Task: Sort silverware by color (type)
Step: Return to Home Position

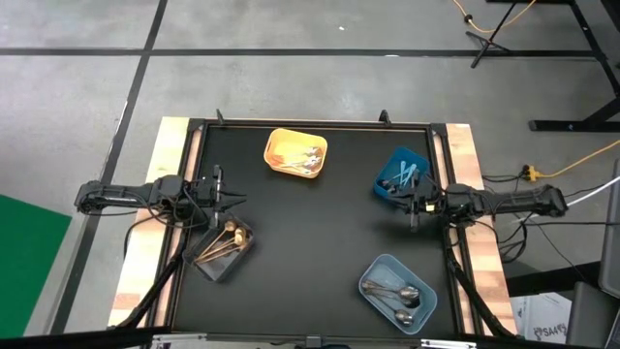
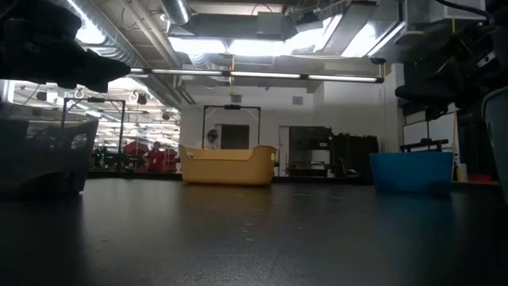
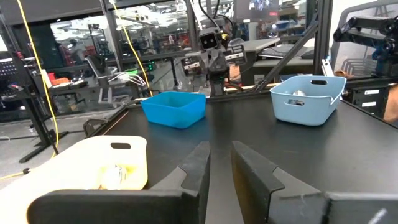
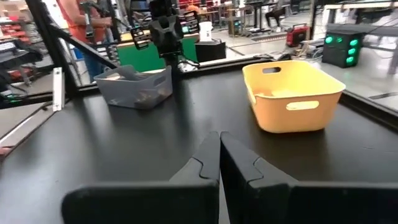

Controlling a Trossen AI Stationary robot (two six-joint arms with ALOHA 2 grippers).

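The silverware lies sorted in four bins on the black table [image 1: 310, 242]. Pieces with pale handles are in the yellow bin [image 1: 295, 153], light-blue ones in the blue bin [image 1: 400, 174], silver spoons [image 1: 399, 294] in the grey-blue bin [image 1: 397, 293], and gold ones [image 1: 228, 237] in the clear bin [image 1: 225, 250]. My left gripper [image 1: 240, 201] hovers level at the table's left edge, just beyond the clear bin, slightly open [image 3: 221, 149] with nothing between its fingers. My right gripper [image 1: 400, 201] hovers level at the right edge beside the blue bin, shut [image 4: 219, 135] and holding nothing.
The middle of the table between the bins is bare black surface. Wooden side strips [image 1: 470, 165] and a metal frame border the table. Beyond it lies the room, where a person [image 4: 87, 25] stands behind the left arm.
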